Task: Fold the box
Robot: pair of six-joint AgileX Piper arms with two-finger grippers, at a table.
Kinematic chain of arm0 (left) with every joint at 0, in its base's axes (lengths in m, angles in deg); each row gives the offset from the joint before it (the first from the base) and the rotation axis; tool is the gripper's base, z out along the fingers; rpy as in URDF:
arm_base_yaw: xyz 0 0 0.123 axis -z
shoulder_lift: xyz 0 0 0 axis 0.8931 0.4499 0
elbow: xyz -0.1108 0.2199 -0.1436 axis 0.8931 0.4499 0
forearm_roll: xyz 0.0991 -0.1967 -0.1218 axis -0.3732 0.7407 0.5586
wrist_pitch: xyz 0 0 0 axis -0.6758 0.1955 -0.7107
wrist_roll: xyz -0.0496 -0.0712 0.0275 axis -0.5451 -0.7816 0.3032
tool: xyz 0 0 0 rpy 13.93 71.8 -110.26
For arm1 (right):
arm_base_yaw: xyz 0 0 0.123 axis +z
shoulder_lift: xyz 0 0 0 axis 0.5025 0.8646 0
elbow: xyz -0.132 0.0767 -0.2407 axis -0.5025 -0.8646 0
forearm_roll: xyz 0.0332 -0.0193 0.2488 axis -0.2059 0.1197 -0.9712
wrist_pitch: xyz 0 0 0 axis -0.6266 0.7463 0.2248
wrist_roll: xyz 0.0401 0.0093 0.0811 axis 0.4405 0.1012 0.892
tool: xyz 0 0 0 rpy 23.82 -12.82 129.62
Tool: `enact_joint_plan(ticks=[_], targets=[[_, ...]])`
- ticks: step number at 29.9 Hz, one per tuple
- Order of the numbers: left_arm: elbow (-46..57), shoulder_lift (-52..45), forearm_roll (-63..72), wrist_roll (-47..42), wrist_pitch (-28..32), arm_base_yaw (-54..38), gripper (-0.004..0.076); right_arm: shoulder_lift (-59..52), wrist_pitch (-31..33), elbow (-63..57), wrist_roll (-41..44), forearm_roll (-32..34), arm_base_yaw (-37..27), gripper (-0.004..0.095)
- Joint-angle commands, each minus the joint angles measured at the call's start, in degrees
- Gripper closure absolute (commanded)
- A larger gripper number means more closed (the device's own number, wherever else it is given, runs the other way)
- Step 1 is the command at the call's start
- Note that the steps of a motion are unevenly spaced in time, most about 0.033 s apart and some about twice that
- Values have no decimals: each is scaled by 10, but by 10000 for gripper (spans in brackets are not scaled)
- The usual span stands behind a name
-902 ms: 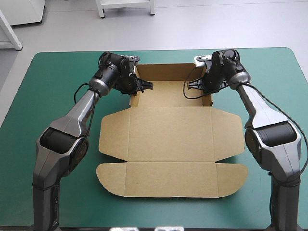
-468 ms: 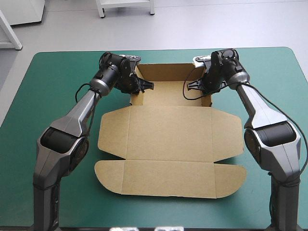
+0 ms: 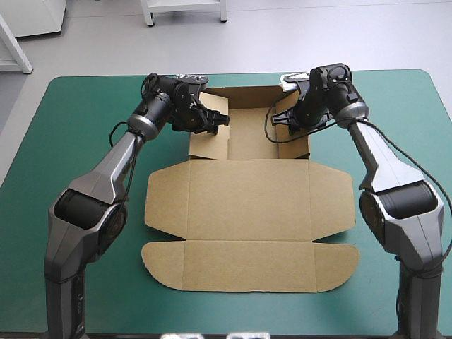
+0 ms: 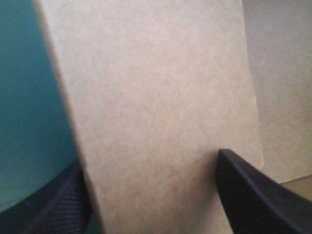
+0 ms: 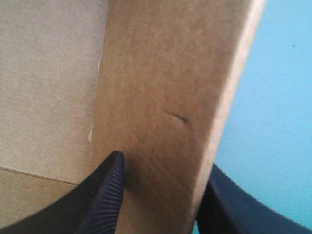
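Pinching side walls (image 4: 161,112) of the box (image 3: 248,138), we have left gripper (image 3: 214,121) and right gripper (image 3: 284,119) each clamped, board between its fingers (image 4: 253,195) — walls raised, tucking seemingly unfinished, lid (image 3: 247,201) flat beside them.

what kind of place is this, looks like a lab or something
Probably a robot lab bench: a table with a teal-green cover, one brown box on it, the left gripper and right gripper each shut on a side flap.
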Motion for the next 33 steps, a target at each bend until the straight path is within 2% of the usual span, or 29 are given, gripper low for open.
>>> enact_joint_plan(ticks=[1,7,14,22,33], targets=[[-15,-58,-12,1,20,3,223,-53,-4,21,-4,10,-2,457],[-15,-90,-47,7,1,3,223,-81,-4,21,-4,23,-2,294],[-15,-139,-47,28,-11,3,223,-133,6,21,1,41,-2,301],[-6,-253,-47,68,-20,10,223,-232,6,18,-9,25,1,305],[182,-510,-36,118,-1,10,223,-301,6,18,-37,24,1,318]])
